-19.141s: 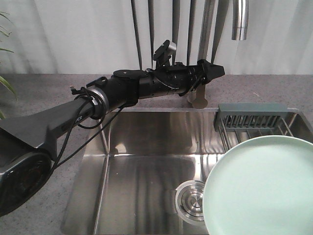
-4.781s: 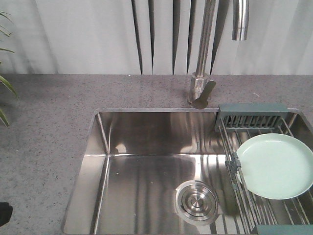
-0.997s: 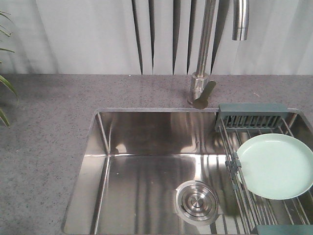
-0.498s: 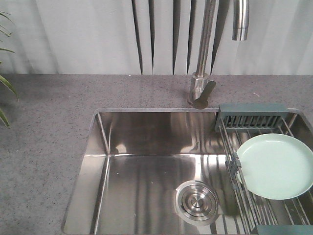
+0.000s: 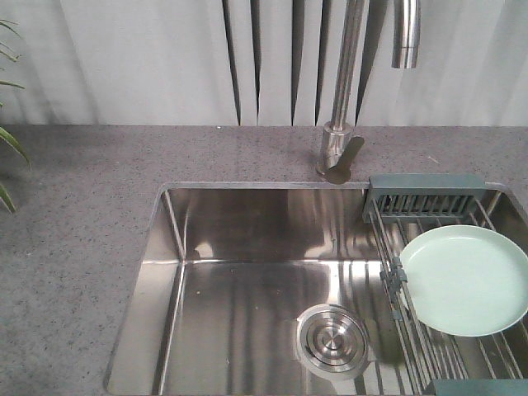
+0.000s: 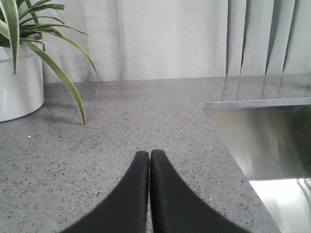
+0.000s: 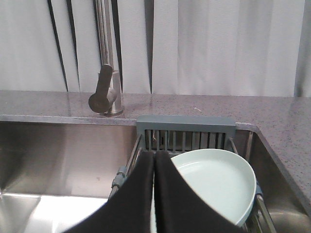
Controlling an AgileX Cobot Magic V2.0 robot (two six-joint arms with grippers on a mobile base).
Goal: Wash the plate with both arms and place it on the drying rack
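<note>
The pale mint-green plate [image 5: 464, 280] lies flat on the steel rods of the drying rack [image 5: 412, 330] over the right side of the sink; the right wrist view shows the plate [image 7: 218, 182] in front of the rack's slotted grey-green caddy [image 7: 186, 133]. My right gripper [image 7: 154, 154] is shut and empty, held back from the plate's near left rim. My left gripper [image 6: 149, 154] is shut with nothing in it, low over the grey speckled counter [image 6: 121, 126] left of the sink. Neither arm shows in the front view.
The steel sink [image 5: 247, 280] has a round drain [image 5: 332, 340] at its floor. A tall faucet [image 5: 342, 91] with a lever stands behind it. A potted plant [image 6: 19, 73] in a white pot sits at the counter's far left. Curtains hang behind.
None over the last second. Before that, the left arm drew back from the faucet and out of the front view, and the plate went from held in the foreground to lying on the rack.
</note>
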